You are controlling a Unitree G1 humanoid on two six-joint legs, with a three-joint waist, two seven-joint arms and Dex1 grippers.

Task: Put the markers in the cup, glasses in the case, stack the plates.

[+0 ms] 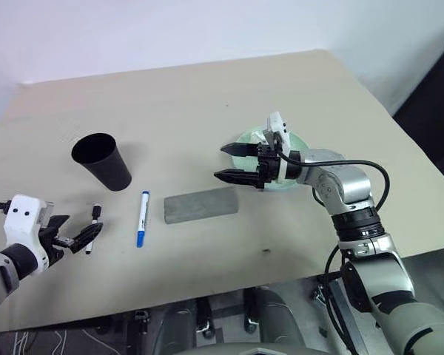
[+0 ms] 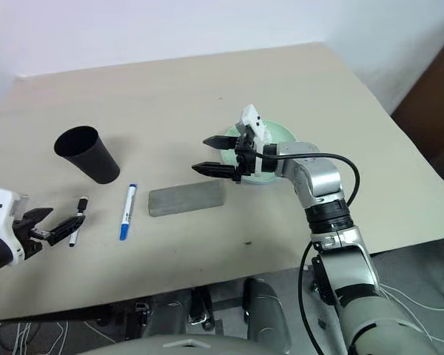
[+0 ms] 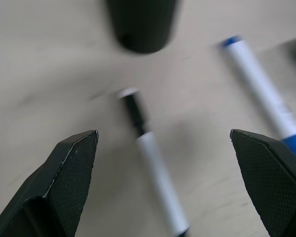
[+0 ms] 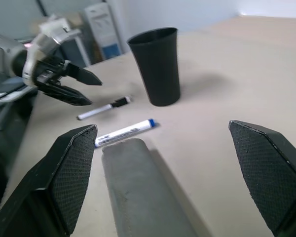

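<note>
Reaching | left hand (image 1: 72,238) fingers apart, just beside black-capped marker (image 1: 93,225), long axis toward cup (image 1: 102,160) | right hand (image 1: 239,163) fingers apart, empty

On the desk (image 1: 207,103) in front of me I count two markers: one with a blue cap (image 1: 142,217) and one with a black cap (image 1: 94,222). There is one black cup (image 1: 102,160), standing upright. There is one grey case (image 1: 200,204), lying flat with its lid down. Of plates I can make out one pale green round edge (image 2: 280,134) behind my right arm; I cannot tell whether that is a single plate or more. I have two grippers: my left gripper (image 1: 78,238) and my right gripper (image 1: 231,163).
</note>
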